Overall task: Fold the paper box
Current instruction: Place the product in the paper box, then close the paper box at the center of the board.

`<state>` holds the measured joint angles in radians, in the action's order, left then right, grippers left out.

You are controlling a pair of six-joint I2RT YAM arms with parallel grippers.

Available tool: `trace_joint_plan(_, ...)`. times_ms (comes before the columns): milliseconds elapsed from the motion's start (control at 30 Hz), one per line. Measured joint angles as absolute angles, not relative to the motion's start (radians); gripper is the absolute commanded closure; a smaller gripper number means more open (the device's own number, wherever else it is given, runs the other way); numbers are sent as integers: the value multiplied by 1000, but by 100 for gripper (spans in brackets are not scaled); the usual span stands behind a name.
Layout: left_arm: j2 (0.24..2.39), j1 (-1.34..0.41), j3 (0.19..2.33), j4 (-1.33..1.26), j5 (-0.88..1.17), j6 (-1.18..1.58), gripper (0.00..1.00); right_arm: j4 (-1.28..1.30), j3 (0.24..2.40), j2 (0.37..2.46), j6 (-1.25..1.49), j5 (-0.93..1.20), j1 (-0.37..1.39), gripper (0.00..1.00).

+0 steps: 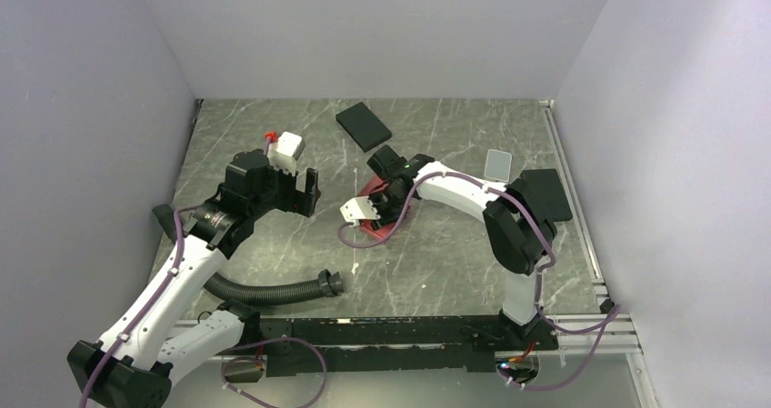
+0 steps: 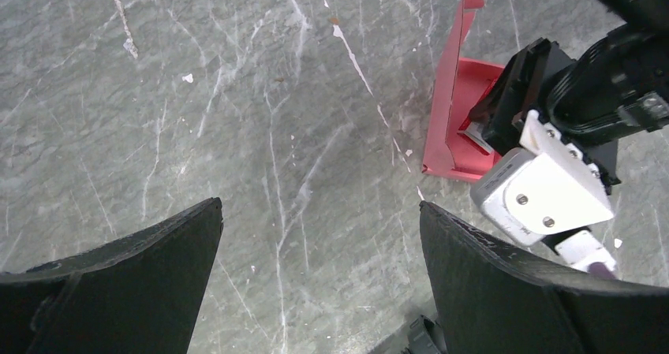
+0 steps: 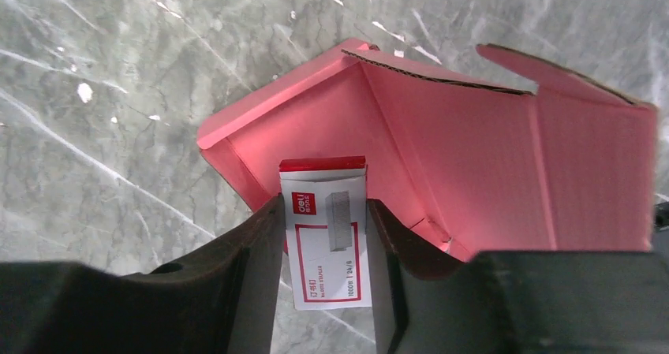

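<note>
The paper box [image 3: 473, 149] lies on the table [image 2: 158, 94] near the middle, under my right arm, and it is only partly made. Its walls stand up from the base and one corner is creased in. A rounded flap [image 3: 552, 66] at the far side sticks up loose, and the top is open, with nothing closed over it. I judge the shaping of the walls done, while tucking the flaps and shutting the box are not yet done.

My right gripper [image 3: 325, 212] has its jaws part-way closed on a small red-and-white carton [image 3: 327, 236], one finger pressing each long side. It holds the carton flat over the box's open inside. I cannot tell whether the carton touches the box floor.

My left gripper [image 2: 319, 212] hangs with its jaws spread as wide as they go. It holds nothing and touches nothing, with bare table below it. The box's nearest wall [image 2: 446, 94] is a little off to its right.
</note>
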<state>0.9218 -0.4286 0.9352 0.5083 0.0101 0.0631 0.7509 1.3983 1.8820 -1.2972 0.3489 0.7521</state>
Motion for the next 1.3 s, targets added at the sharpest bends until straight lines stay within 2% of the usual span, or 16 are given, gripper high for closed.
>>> trace_joint_plan(200,922,-429,935,508,10,63,1,742,1402,1908,-1307,292,775,33)
trace_joint_plan(333,922,-429,935,508,10,63,0,731,1406,1908,-1295,288,783,30)
trace_joint_plan(467,922,-429,935,508,10,63,1,733,1409,1905,-1274,298,785,35)
trace_joint_plan(600,921,-427,931,506,14,64,7,763,1401,1856,-1236,355,778,39)
trace_joint_plan(700,920,-421,921,505,31,81,15,782,1362,1744,-1193,447,746,41)
trace_joint_plan(800,920,-414,905,498,62,150,27,767,1311,1629,-1127,571,661,51)
trace_joint_plan(900,914,-411,850,460,117,282,33,683,1252,1560,-984,674,523,57)
trace_joint_plan(967,905,-411,787,415,149,364,38,595,1213,1554,-872,710,448,63)
trace_joint_plan(1033,894,-411,696,348,189,453,49,509,1174,1565,-756,730,390,68)
trace_joint_plan(1100,896,-411,601,284,223,533,56,455,1151,1592,-666,754,363,72)
trace_joint_plan(1300,1028,-418,508,148,271,652,57,390,1147,1687,-523,795,373,73)
